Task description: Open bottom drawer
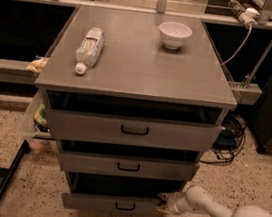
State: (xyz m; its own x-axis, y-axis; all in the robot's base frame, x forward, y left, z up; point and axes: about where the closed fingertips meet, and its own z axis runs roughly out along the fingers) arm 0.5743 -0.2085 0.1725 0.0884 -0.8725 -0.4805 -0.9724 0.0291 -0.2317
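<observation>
The bottom drawer (112, 204) is the lowest of three grey drawers in the cabinet, with a small black pull handle (125, 207). It stands slightly pulled out, with a dark gap above its front. My gripper (164, 203) is at the drawer's right end, touching the top right corner of its front. The white arm (212, 209) runs off to the lower right. The middle drawer (128, 166) and top drawer (135, 129) sit above it, each a little out.
A plastic bottle (90, 48) lies on the cabinet top (142, 66), and a white bowl (174, 34) stands at its back right. Cables (230, 139) lie on the floor to the right. A black bar (7, 183) slants across the floor at left.
</observation>
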